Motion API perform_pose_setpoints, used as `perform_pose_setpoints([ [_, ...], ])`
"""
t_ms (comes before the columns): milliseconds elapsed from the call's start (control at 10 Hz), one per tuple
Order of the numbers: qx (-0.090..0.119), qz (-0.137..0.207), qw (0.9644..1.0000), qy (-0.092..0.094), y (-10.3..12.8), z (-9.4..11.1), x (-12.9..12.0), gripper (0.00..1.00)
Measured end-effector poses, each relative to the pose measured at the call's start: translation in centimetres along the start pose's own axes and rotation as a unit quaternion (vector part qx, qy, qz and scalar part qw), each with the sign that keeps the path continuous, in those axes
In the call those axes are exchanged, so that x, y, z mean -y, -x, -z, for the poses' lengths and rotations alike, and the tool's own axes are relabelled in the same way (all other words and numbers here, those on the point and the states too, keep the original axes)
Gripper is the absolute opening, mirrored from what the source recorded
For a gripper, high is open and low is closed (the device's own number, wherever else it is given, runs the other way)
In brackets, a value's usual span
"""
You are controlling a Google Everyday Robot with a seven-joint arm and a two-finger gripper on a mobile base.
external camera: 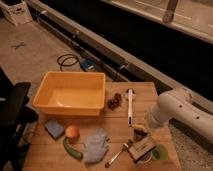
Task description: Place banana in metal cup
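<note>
The banana lies roughly level at lower right, directly under the gripper; finger state cannot be told.

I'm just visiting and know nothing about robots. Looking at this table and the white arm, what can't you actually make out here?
- Gripper: at the table's right front, in the camera view; too dark and blurred to read how it stands.
- Banana and metal cup: blurred, but both can be picked out; the white arm and gripper crowd that corner.
- Green cup: partly cut off by clutter beside it.
- Dark cluster by the yellow tub: small, but recognisable as grapes.
</note>
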Motion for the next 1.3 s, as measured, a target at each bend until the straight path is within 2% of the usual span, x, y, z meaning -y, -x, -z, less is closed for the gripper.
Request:
perform_pose_setpoints([
  [300,-0.024,0.013,0.9996,-0.012,1.2,1.5,0.0,0.52],
  [600,-0.028,0.023,0.9993,-0.012,2.1,1.4,-0.1,0.77],
  [700,-0.028,0.023,0.9993,-0.010,2.1,1.2,-0.2,0.80],
  [1100,-0.028,0.017,0.9995,0.001,1.6,0.5,-0.2,0.80],
  [1300,-0.031,0.014,0.9994,-0.002,1.3,0.8,-0.1,0.80],
])
